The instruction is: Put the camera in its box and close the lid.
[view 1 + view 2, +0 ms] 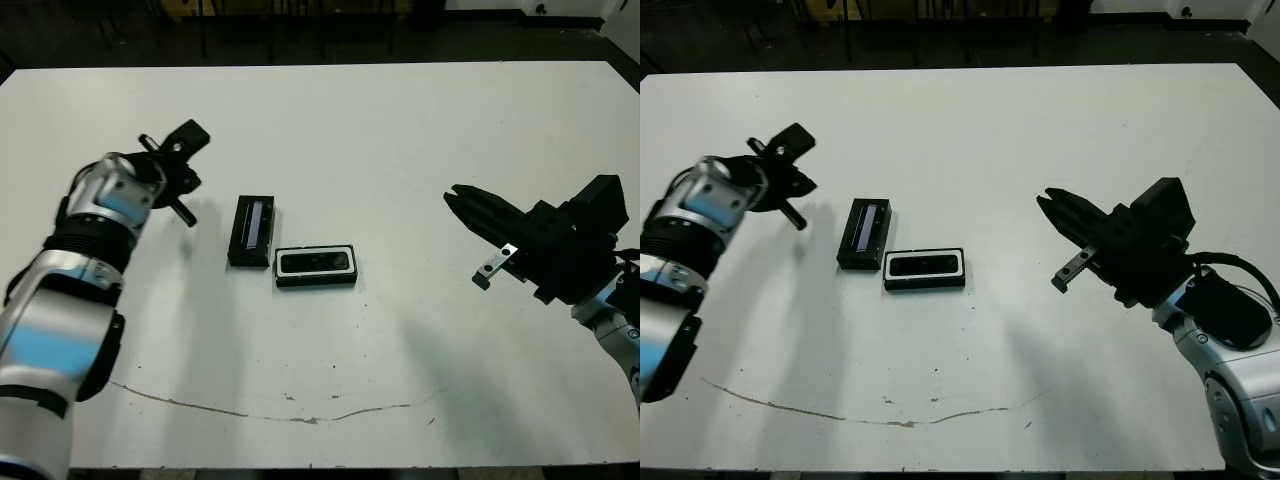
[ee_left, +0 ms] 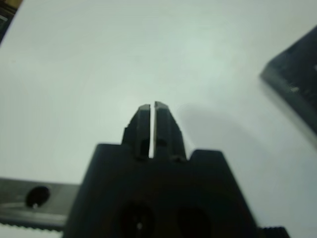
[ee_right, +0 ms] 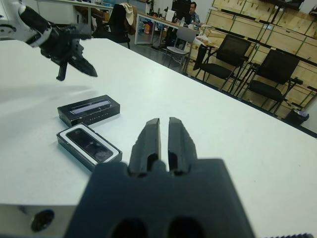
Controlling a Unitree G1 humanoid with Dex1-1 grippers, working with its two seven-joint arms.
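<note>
Box [image 1: 316,266] sat flat near worktop centre, long axis left-right, white lining showing as a rim around the camera [image 1: 318,262], which lay inside it, black, face up. Lid [image 1: 251,230] was off, flat on the worktop just beside the box's left end, long axis running front-back, pale strip along its top. Their corners nearly touched.

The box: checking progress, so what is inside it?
The camera lies inside the box, framed by its white lining. The box floor beneath is covered. The lid lies beside it, off.
</note>
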